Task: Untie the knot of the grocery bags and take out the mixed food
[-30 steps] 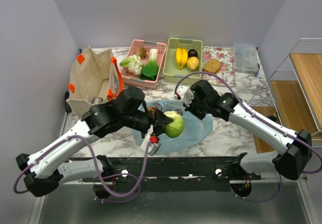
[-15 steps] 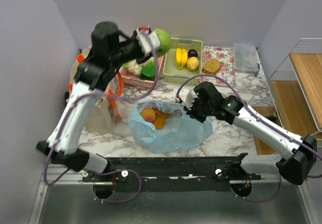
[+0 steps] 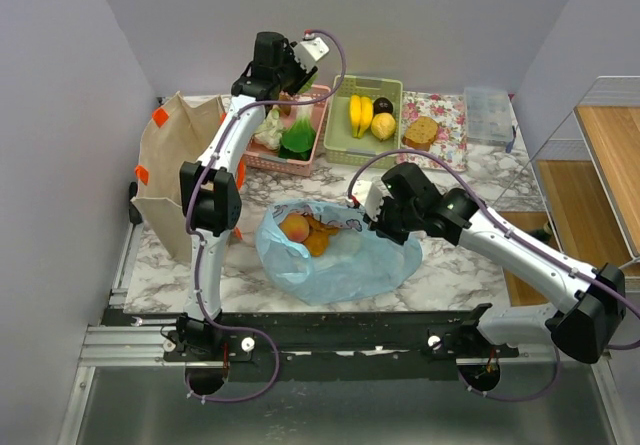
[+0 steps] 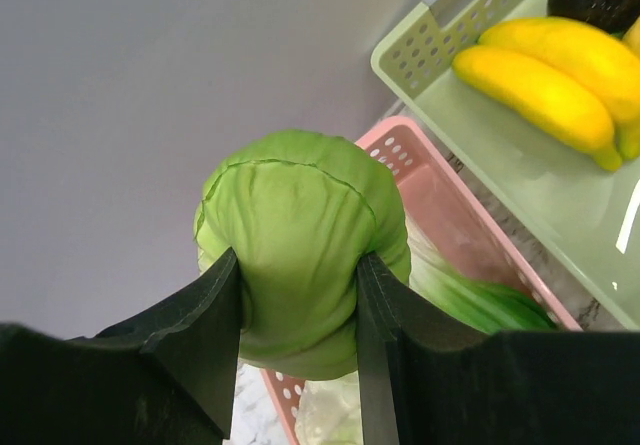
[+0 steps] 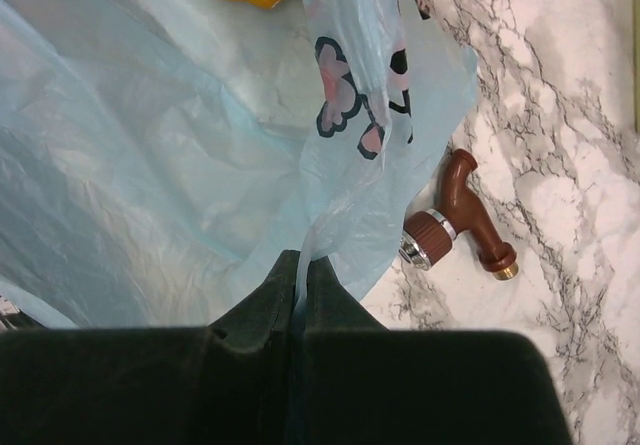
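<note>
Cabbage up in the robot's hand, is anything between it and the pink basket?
Nothing visible blocks it. The left gripper holds the cabbage in clear air above the pink basket; toy greens and a brown item already lie inside.

The left arm (image 3: pixel 222 145) is stretching high and far back, its left tool (image 4: pixel 297 265) clamping the cabbage (image 4: pixel 300 205); the right arm (image 3: pixel 500 240) is reaching low, its right tool (image 5: pixel 300 265) pinching the plastic bag (image 5: pixel 150 165).

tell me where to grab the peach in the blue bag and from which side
Probably grip the peach across its round middle, coming straight down: it lies uncovered in the open blue bag, and orange pieces crowd its right side, so pinch it front to back.
</note>
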Robot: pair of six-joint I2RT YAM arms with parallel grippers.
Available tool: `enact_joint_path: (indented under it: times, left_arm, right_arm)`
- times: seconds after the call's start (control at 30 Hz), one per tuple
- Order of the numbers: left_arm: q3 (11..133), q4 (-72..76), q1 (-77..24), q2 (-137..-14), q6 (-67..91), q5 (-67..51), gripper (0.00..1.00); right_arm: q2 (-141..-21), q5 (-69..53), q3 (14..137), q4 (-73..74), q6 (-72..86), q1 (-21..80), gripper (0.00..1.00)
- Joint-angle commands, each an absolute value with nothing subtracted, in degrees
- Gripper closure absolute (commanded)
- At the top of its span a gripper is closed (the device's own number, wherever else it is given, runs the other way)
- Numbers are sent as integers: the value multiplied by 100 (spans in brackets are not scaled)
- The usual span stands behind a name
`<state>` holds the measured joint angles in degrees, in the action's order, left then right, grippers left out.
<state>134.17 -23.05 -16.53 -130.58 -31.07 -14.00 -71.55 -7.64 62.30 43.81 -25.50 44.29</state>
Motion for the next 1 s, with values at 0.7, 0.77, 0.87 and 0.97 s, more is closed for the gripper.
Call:
enact_joint_path:
  times: [0.7, 0.77, 0.87, 0.97]
  left_arm:
    - [12235, -2185, -1517, -11615, -3095, -1966, 1]
    - [11753, -2123, -1500, -10851, -2783, -2490, 2]
    - [10699, -2164, -1474, -9457, -2667, -4019, 8]
    - [9598, -2961, -1796, -7887, -3924, -4899, 24]
  right_arm:
    - [-7667, -945, 6807, 4356, -2129, 4465, 99]
    - [-7728, -1013, 6829, 4304, -2089, 4457, 99]
    - [-7765, -1139, 6881, 4210, -1906, 4451, 99]
    - [-7735, -1265, 6891, 4090, -1693, 4447, 99]
